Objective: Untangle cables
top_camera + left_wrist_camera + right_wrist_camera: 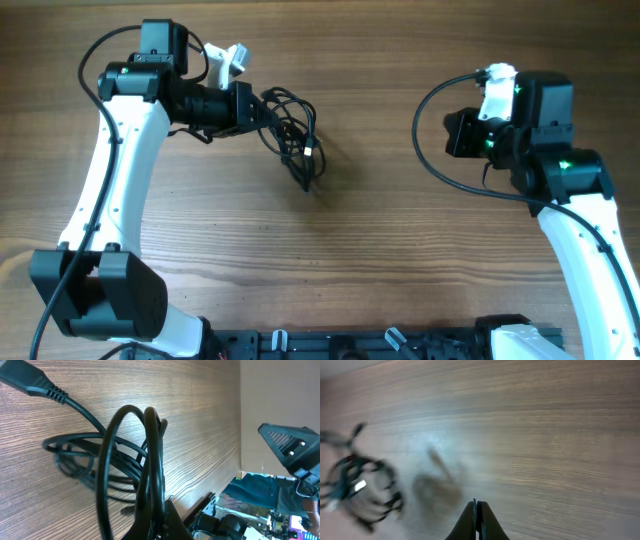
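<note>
The jaws of the left gripper [159, 524] are found pinched on an upstanding loop of the cables [295, 135]. The other coils and a plug end [30, 380] hang above the wooden table [380, 250], far and left of centre. The jaws of the right gripper [476, 519] are pressed together on nothing, well apart to the right. An opening hold on the tangle is judged to be in hand, with nothing separated; next, the right gripper must be opened and a different strand taken.
</note>
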